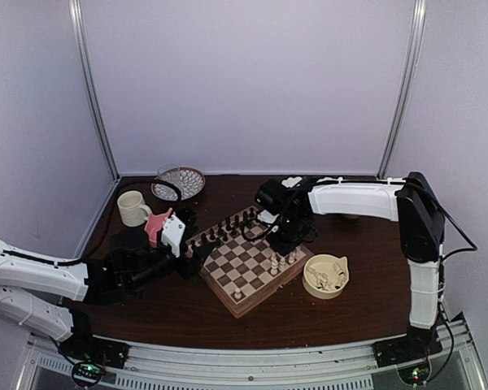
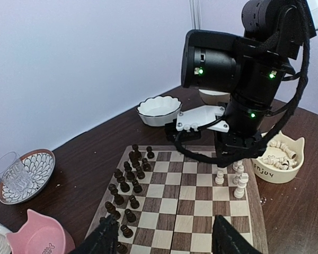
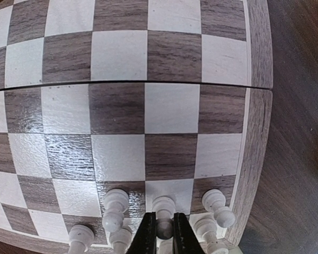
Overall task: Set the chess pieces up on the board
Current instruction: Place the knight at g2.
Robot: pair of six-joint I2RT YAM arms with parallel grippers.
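Observation:
The board (image 1: pixel 246 270) lies at an angle mid-table, with dark pieces (image 2: pixel 128 180) lined along its left side. A few cream-white chess pieces (image 2: pixel 238 182) stand at its right edge. My right gripper (image 3: pixel 164 230) is shut on the head of a white pawn (image 3: pixel 164 209), whose base rests on a light square next to other white pieces (image 3: pixel 115 207). One more white piece (image 1: pixel 237 293) stands alone near the front corner. My left gripper (image 2: pixel 167 233) hangs open over the board's near-left part, its fingers (image 2: pixel 103 238) holding nothing.
A cream cat-shaped bowl (image 1: pixel 326 276) with more white pieces sits right of the board. A mug (image 1: pixel 133 208), a pink bowl (image 1: pixel 156 226) and a patterned plate with a glass (image 1: pixel 179 182) stand back left. A white scalloped bowl (image 2: pixel 159 110) is behind the board.

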